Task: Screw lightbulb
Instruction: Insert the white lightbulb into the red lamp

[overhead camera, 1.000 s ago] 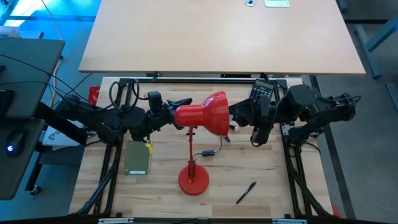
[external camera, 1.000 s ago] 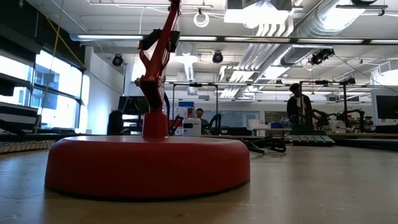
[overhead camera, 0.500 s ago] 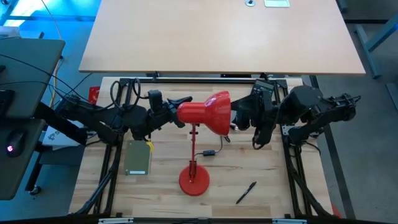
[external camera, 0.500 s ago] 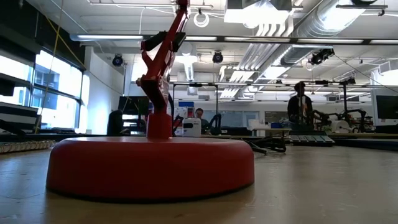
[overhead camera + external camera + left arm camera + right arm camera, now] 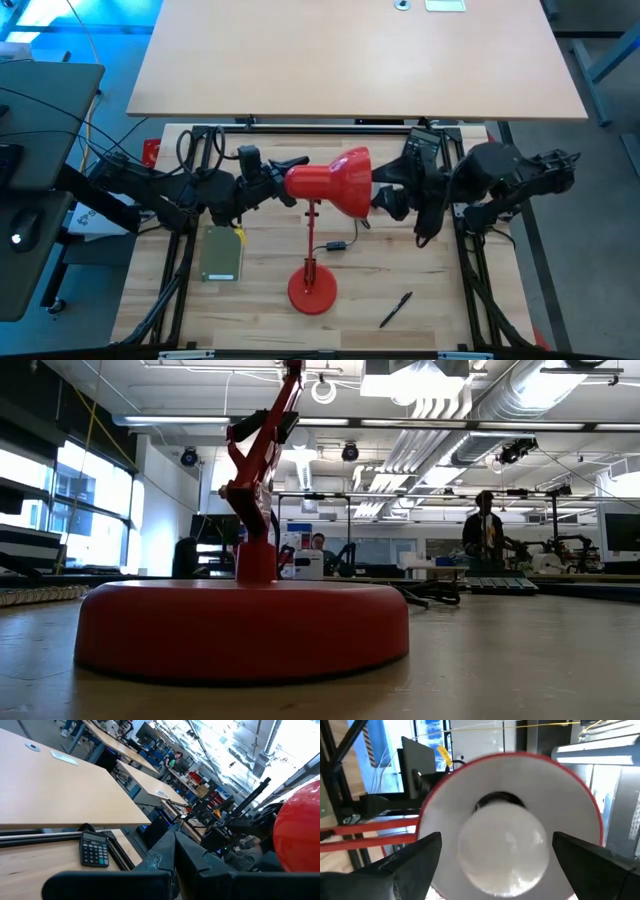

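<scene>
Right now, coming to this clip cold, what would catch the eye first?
The red desk lamp at mid-table, its shade tipped sideways between both arms. The left gripper is shut on nothing, beside the shade's narrow end. The right wrist view looks straight into the shade, where the white lightbulb sits in the socket, and the right gripper has its fingers spread wide on either side of the lightbulb, apart from it.

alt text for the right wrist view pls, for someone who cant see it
A white lightbulb sits in the socket at the centre of a red lamp shade, seen head-on into its white inside. The right gripper is open, its two dark fingers standing clear on either side of the bulb. Behind are the lamp's red arm and dark framing.
</scene>
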You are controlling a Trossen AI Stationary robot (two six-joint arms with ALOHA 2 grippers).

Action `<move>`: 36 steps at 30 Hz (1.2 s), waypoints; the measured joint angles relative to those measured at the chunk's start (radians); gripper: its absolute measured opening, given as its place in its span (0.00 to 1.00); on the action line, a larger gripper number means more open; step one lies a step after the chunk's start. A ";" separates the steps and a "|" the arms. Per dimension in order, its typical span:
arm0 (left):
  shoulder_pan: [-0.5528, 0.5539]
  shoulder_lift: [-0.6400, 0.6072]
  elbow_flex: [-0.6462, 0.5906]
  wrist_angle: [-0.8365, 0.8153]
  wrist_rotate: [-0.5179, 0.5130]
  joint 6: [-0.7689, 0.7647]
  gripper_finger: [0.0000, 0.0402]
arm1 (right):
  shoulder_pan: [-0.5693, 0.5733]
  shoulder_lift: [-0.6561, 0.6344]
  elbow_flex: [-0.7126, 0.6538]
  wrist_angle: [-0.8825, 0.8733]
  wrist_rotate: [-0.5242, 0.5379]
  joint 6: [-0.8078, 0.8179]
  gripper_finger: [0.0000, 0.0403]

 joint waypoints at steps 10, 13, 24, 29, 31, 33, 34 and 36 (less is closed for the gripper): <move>0.000 -0.016 0.000 -0.002 0.000 0.000 0.00 | 0.000 -0.053 0.000 -0.010 0.009 0.067 0.93; 0.000 -0.021 0.000 -0.004 0.000 0.002 0.00 | 0.000 -0.071 0.000 -0.043 0.009 0.118 0.93; 0.000 -0.044 -0.001 -0.003 -0.002 0.096 0.00 | -0.002 -0.095 0.001 -0.179 0.007 0.770 0.93; 0.000 -0.070 -0.001 -0.002 -0.016 0.182 0.00 | 0.006 -0.096 0.001 -0.228 0.007 1.229 0.93; 0.000 -0.081 -0.001 -0.002 -0.031 0.216 0.00 | 0.007 -0.097 0.001 -0.250 0.006 1.336 0.93; 0.000 -0.094 -0.001 -0.003 -0.031 0.252 0.00 | 0.007 -0.104 0.001 -0.278 0.006 1.426 0.93; 0.000 -0.100 -0.001 -0.003 -0.031 0.267 0.00 | 0.007 -0.106 0.001 -0.285 0.006 1.478 0.93; 0.000 -0.113 -0.001 -0.003 -0.032 0.296 0.00 | 0.007 -0.111 0.001 -0.291 0.008 1.617 0.93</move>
